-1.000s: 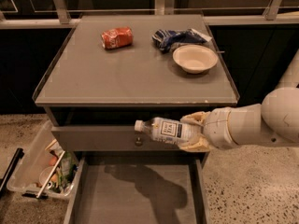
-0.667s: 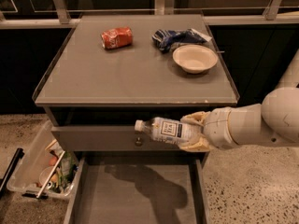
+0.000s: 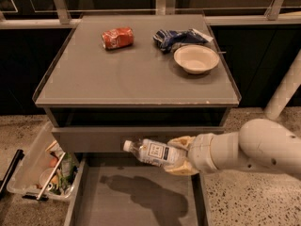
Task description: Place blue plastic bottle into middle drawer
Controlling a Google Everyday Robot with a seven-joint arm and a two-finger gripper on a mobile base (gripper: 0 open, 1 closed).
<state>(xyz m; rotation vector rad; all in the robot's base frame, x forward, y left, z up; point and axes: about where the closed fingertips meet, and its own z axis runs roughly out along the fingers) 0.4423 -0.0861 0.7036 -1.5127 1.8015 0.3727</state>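
Lowered slightly, the tool (image 3: 178, 156) pinches the blue plastic bottle (image 3: 151, 151) over the middle drawer (image 3: 96, 204).

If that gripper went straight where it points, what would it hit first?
Likely nothing: the gripper, holding the blue plastic bottle, points left along the drawer front, above the middle drawer. Depth is unclear.

The single camera looks from high up in front of the grey flat-topped bench (image 3: 136, 76), tilted steeply downward and facing the bench's rear rail. It stands near: the bench fills the frame's middle, its whole top showing. Below the bench's front, the wide grey open drawer (image 3: 99, 206) is cut by the lower edge. The tan-fingered end effector (image 3: 171, 157) hangs before the bench's front, right of centre, clamped on a small clear plastic bottle with a white cap (image 3: 150, 150).
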